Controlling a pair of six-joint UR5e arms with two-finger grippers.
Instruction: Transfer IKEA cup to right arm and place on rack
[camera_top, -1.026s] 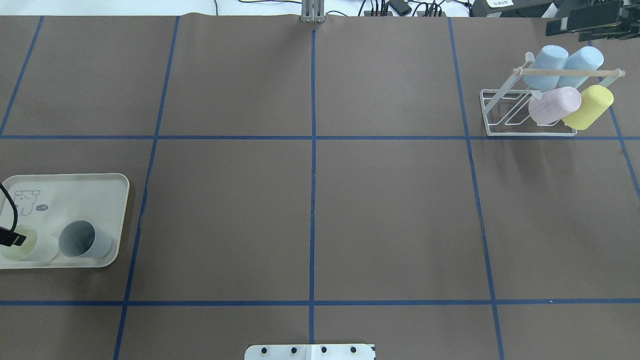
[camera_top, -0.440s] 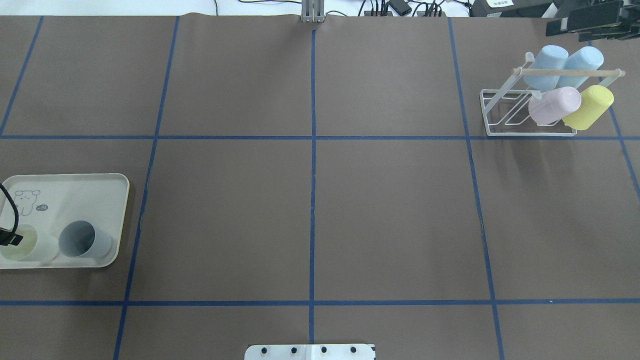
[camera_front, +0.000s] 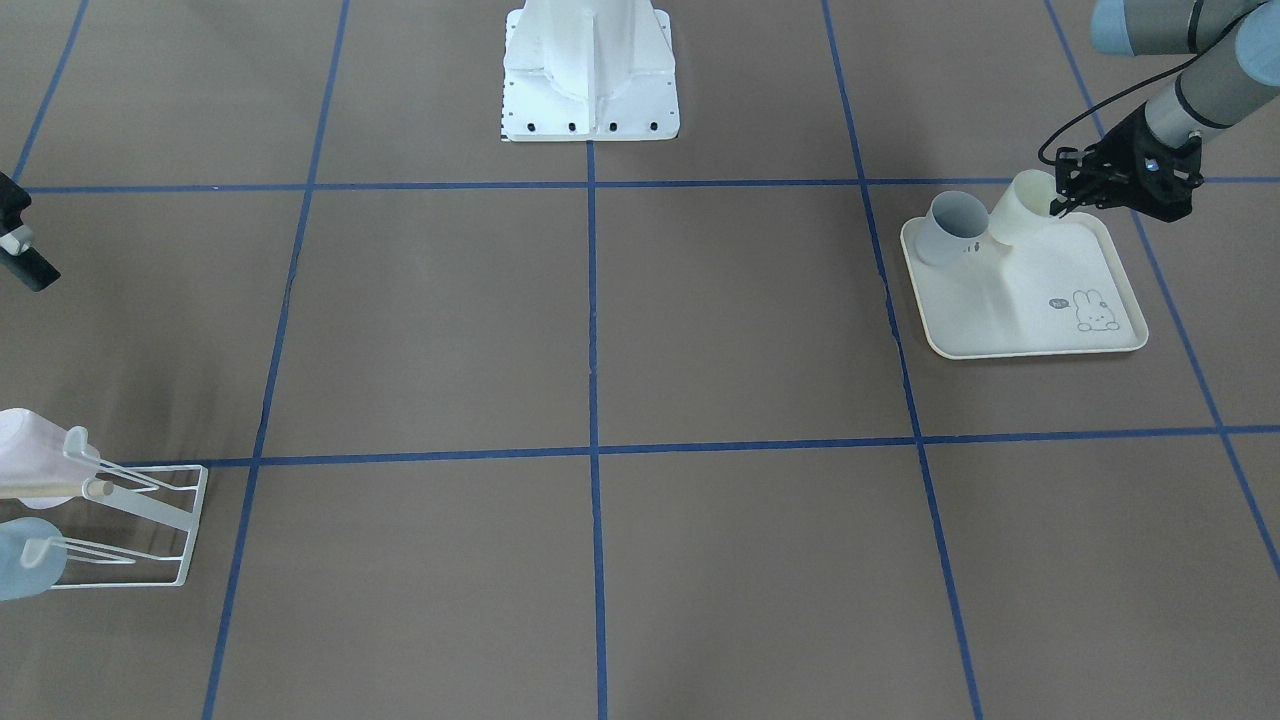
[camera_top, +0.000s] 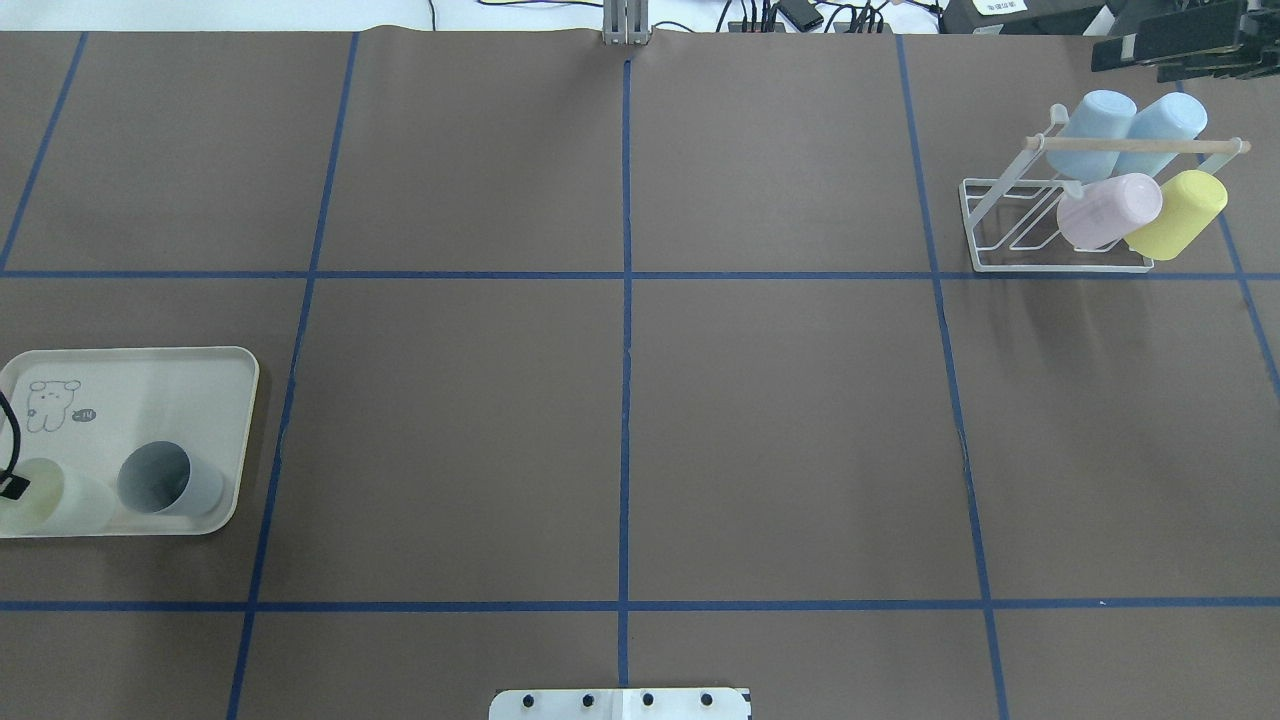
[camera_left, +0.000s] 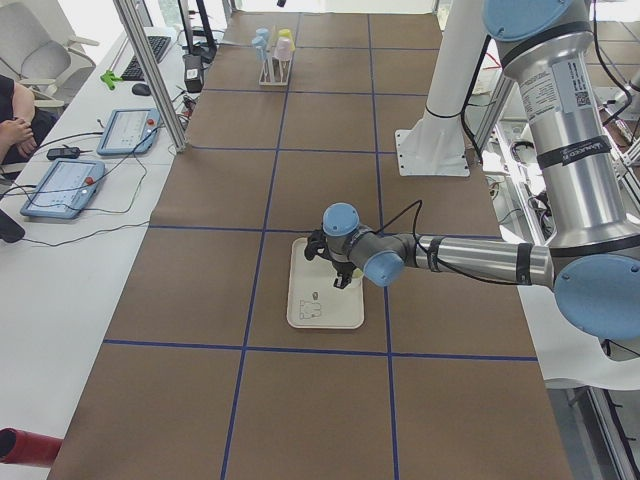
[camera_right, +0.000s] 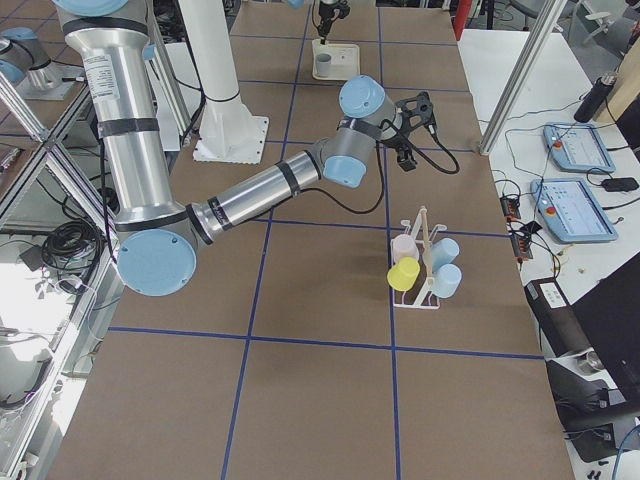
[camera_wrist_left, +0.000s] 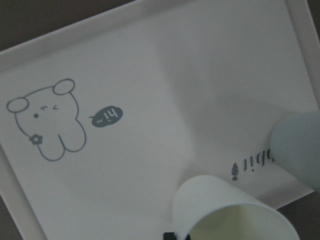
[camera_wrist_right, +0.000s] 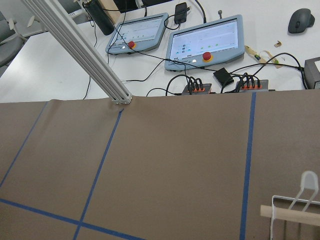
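From across the table, the left gripper (camera_front: 1062, 192) has its fingers clamped on the rim of the cream cup (camera_front: 1018, 210). The cup is upright, mouth up, at the middle of the tray's edge nearest the robot. Whether its base touches the tray I can't tell. A grey cup (camera_front: 948, 230) stands just beside it on the tray. The rack (camera_front: 170, 520) sits well apart at the opposite end. The right gripper (camera_front: 22, 250) pokes in at the frame's edge, and I can't tell how its fingers are set.

From overhead, only a sliver of the left gripper shows at the cream cup. The rack carries 4 cups: 2 blue cups (camera_top: 1095, 115) at the back, and a pink cup (camera_top: 1110, 210) and a yellow cup (camera_top: 1178, 213) in front, under the wooden dowel (camera_top: 1135, 146).

From the left end, the near arm reaches low over the tray. A person's forearm (camera_left: 12, 128) rests at the side desk.

From the right end, the near arm holds its gripper above the table, apart from the rack.

The left wrist camera looks into the cream cup's mouth, with 1 dark fingertip (camera_wrist_left: 170, 234) at the rim and the rabbit drawing (camera_wrist_left: 47, 120) beyond.

The right wrist camera shows 2 control tablets (camera_wrist_right: 205, 42) past the table's edge and a corner of the rack.
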